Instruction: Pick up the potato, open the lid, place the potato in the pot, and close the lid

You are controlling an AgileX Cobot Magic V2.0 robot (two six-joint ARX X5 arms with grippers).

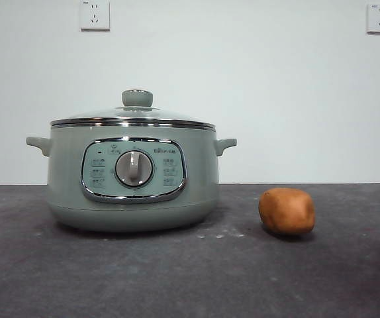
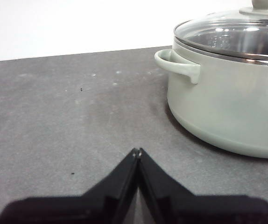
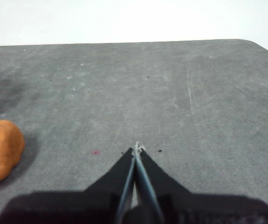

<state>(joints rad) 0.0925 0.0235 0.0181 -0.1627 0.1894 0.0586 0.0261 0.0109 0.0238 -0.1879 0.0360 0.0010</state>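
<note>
Our left gripper (image 2: 137,151) hangs low over the tabletop with its two black jaws pressed together, tips meeting in a sharp point and nothing between them. Our right gripper (image 3: 137,148) sits in the same pose: jaws closed tip to tip, empty, held just above the surface. Both wrists point forward and slightly down. Neither of our arms reaches into the front view; both wait out of that camera's sight.
</note>
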